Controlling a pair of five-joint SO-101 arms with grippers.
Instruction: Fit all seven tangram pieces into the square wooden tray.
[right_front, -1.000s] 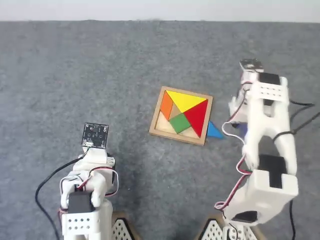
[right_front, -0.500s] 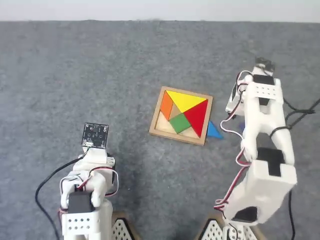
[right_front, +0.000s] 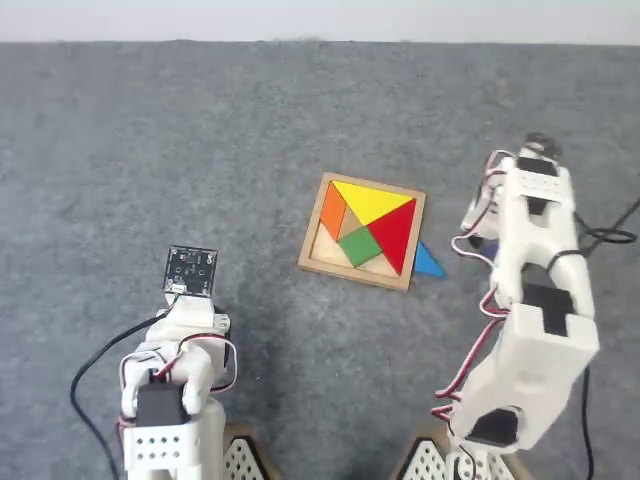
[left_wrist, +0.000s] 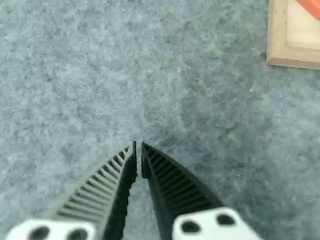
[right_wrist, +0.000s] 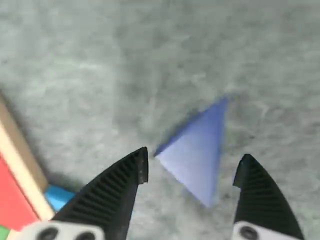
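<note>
One bluish triangle (right_wrist: 197, 157) sits right between your right tool's (right_wrist: 194, 154) wide-open jaws, long edge crosswise to the squeeze. Left tool (left_wrist: 138, 146) is pinched shut, off at lower left.

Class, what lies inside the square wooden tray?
Inside the tray lie a yellow triangle, a red triangle, an orange piece and a green square, with bare wood showing in places. The pieces hide the wood beneath them.
</note>
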